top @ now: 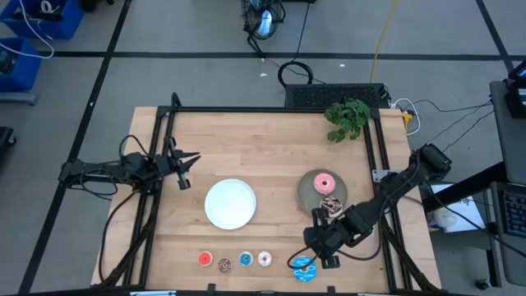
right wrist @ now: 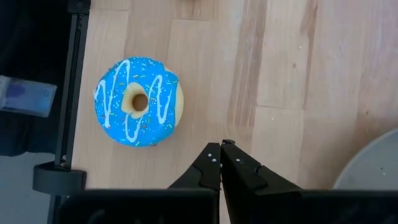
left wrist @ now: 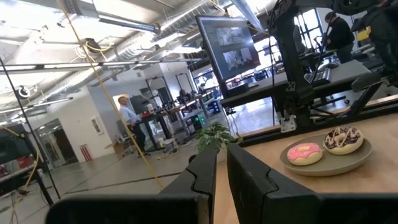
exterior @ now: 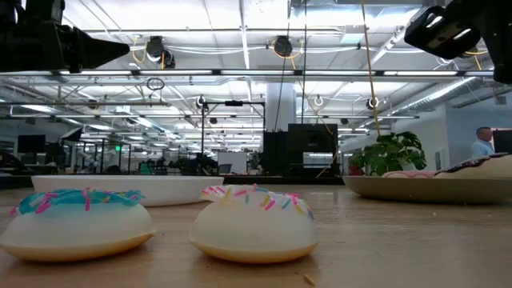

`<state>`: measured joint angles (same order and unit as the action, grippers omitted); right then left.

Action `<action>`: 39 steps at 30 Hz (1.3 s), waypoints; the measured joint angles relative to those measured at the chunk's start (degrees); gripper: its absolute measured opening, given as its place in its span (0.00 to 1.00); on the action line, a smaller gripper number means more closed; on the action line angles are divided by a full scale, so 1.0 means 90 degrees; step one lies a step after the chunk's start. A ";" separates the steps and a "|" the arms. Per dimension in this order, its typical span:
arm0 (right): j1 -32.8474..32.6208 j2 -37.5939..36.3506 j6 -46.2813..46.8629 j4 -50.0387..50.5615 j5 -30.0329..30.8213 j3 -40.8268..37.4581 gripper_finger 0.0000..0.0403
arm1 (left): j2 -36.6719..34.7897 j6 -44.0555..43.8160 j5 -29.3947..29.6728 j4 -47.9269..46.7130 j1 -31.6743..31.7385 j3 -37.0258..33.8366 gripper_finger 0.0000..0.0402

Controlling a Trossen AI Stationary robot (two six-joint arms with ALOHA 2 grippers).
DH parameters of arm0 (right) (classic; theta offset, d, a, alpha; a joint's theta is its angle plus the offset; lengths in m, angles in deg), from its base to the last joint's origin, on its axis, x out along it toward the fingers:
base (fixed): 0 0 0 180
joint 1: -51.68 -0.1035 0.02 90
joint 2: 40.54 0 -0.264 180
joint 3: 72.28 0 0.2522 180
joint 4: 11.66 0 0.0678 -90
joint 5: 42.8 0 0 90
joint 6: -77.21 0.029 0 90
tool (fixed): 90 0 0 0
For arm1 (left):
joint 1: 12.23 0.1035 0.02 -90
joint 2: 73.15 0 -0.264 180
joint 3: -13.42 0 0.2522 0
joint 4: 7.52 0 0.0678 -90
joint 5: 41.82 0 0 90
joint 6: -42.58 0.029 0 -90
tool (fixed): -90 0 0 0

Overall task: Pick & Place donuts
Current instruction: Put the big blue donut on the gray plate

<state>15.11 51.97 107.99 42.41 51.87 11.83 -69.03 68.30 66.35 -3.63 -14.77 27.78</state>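
Pale wooden planks make up the table [top: 271, 140], framed by black rails, with a wide office hall behind it in the low view. Right gripper [top: 322, 247] hangs above the table's near edge with its two dark fingers [right wrist: 219, 163] pressed together and holding nothing — the blue sprinkled donut [top: 304, 266] lies flat on the wood just beside it, not touched. The right arm reaches in from the table's right side, bent down and across past the grey plate [top: 309, 197].

On that grey plate sit the pink donut [top: 325, 182] and the chocolate sprinkled donut [top: 332, 204], side by side. A white plate [top: 230, 204] lies near the table's middle, bare. Four tiny donuts stand in a row along the near edge: the red one [top: 205, 259], the brown one [top: 225, 264], the blue one [top: 246, 260] and the white-pink one [top: 265, 259], each a little apart from the next.

Left gripper [top: 186, 162] hovers over the table's left part, well apart from all the donuts — its fingers [left wrist: 249, 180] stand slightly parted around nothing, the arm stretched in level from the left. A green plant [top: 348, 117] sits at the far right corner. A person [left wrist: 128, 115] stands far off in the room.
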 joint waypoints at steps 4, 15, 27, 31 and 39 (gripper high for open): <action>0.0054 0.0000 0.0002 -0.0002 0.0108 0.0000 0.00 | 0.0000 0.0144 0.0000 0.0000 0.0002 0.0000 0.12; 0.0063 0.0000 -0.0019 -0.0031 0.0347 0.0000 0.00 | 0.0000 -0.0162 0.0000 0.0006 0.0001 0.0000 0.12; 0.0065 0.0000 -0.0032 -0.0070 0.0345 0.0000 0.00 | 0.0001 -0.0056 -0.0002 0.0005 0.0000 0.0000 0.12; 0.0065 -0.0001 -0.0023 -0.0282 0.0338 0.0000 0.00 | 0.0000 -0.0065 -0.0002 0.0005 0.0002 0.0000 0.12; 0.0065 -0.0002 -0.0108 -0.0296 0.0347 0.0000 0.00 | 0.0000 -0.0154 0.0000 0.0010 0.0001 0.0000 0.12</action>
<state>15.70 51.94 107.02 39.75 54.99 11.83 -69.03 66.92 66.35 -3.55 -14.76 27.78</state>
